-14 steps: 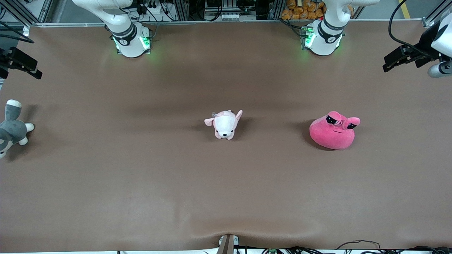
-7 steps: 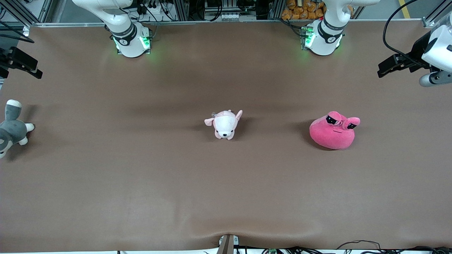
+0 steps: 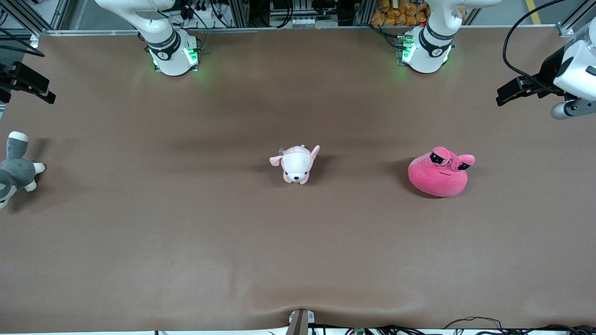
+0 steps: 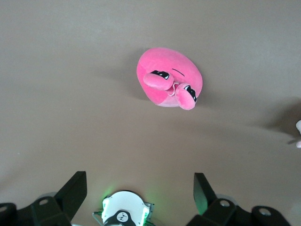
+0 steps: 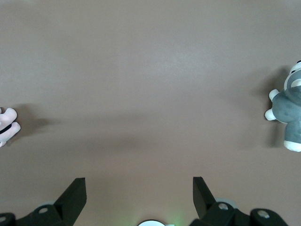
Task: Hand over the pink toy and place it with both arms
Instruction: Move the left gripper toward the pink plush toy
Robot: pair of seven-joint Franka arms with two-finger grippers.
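The pink toy (image 3: 438, 172), a hot-pink blob plush with two stalk eyes, sits on the brown table toward the left arm's end; it also shows in the left wrist view (image 4: 170, 77). My left gripper (image 3: 505, 95) is open and empty, up in the air over the table's edge at the left arm's end, well apart from the toy; its jaws stand wide in the left wrist view (image 4: 139, 189). My right gripper (image 3: 35, 88) is open and empty over the right arm's end of the table; its jaws stand wide in the right wrist view (image 5: 138, 190).
A small pale pink-and-white puppy plush (image 3: 296, 164) lies at the table's middle. A grey-and-white plush animal (image 3: 14, 168) lies at the right arm's end, also in the right wrist view (image 5: 289, 113). Arm bases (image 3: 172, 53) (image 3: 424, 49) stand along the table's top edge.
My left gripper has moved a little toward the table's middle and down in the front view. The right gripper and the plush toys have not moved.
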